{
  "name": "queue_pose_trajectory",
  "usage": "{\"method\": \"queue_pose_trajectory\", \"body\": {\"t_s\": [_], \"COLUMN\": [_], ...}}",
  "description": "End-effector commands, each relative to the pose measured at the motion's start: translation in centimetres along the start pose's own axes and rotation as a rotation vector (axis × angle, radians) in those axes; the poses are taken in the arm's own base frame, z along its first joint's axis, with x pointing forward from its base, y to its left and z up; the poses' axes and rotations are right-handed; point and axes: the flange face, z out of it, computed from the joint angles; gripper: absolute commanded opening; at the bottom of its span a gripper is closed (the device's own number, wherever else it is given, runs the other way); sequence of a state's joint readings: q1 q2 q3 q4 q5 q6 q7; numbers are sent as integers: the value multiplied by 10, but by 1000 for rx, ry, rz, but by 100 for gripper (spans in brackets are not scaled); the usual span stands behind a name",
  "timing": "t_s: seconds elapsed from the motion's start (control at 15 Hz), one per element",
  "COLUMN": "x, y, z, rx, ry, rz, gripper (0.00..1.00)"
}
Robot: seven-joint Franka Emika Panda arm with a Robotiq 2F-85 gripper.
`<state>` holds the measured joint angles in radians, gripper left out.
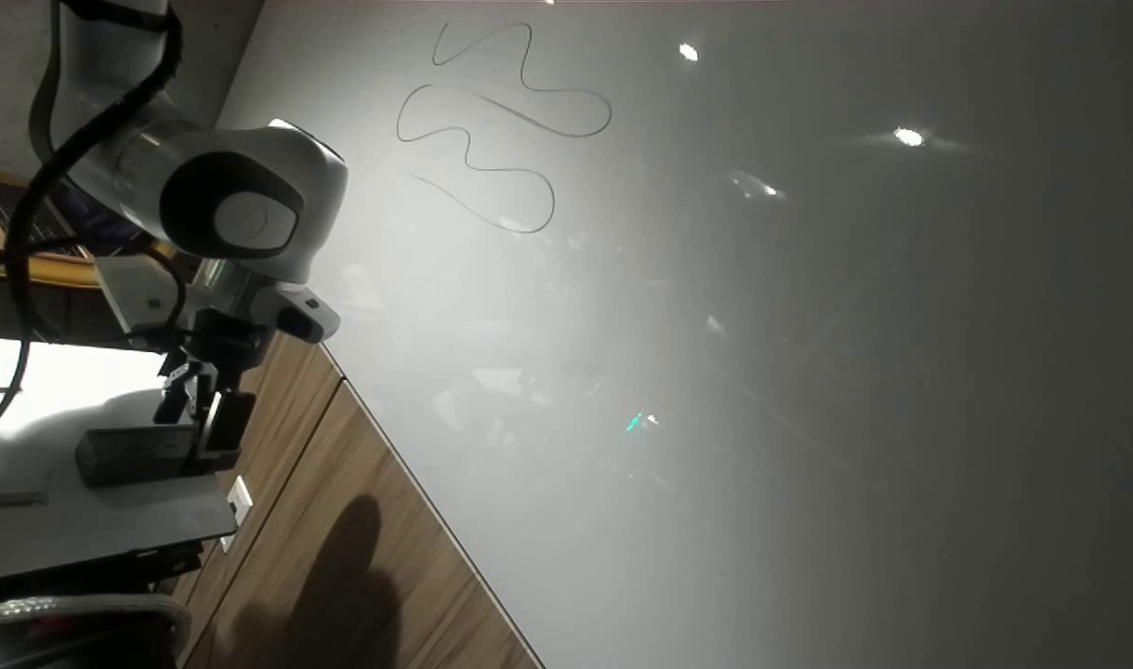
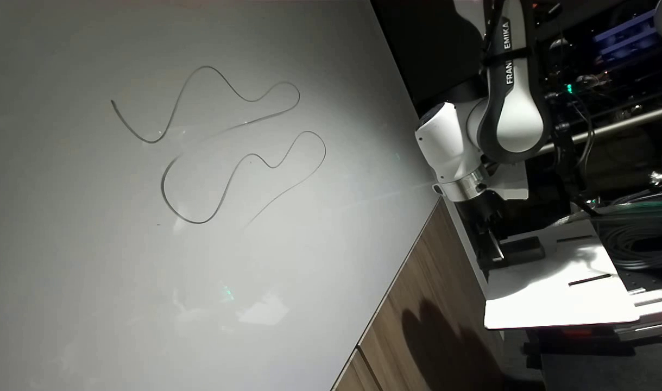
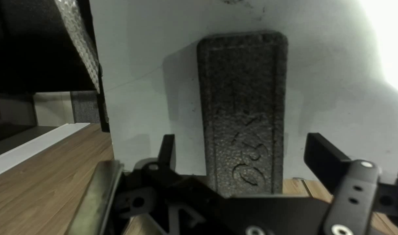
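Two fingers (image 3: 167, 150) of the pincer (image 3: 240, 143) stand apart in the wrist view, left and right of the dark block (image 3: 243, 81) at centre, gaps showing on both sides. A lopsided squeeze could shove it off the white panel (image 3: 136, 81), whose edge it seems to overhang. In an exterior view, the arm (image 1: 241, 204) bends downward from upper left.

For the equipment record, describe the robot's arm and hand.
The arm is white and dark grey, with rounded casings, white lettering ending in EMIKA, a black strap and a thick black cable. The hand is mostly black, with grey links and flat, blocky fingertips.
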<state>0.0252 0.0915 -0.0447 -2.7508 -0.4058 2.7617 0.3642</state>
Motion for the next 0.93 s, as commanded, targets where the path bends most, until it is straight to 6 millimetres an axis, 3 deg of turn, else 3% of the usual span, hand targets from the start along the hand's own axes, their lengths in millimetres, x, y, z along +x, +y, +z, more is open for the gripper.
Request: {"method": "queue_pose_trajectory", "body": {"t_s": [0.0,0.47,0.53,0.6,0.87], "x": [3,4,4,4,4], "y": [1,4,4,4,3], "z": [-7,-9,-9,-8,-8], "rx": [4,6,6,6,5], "ry": [14,17,17,17,16], "rz": [11,18,18,17,13], "gripper": [100,100,83,72,42]}}
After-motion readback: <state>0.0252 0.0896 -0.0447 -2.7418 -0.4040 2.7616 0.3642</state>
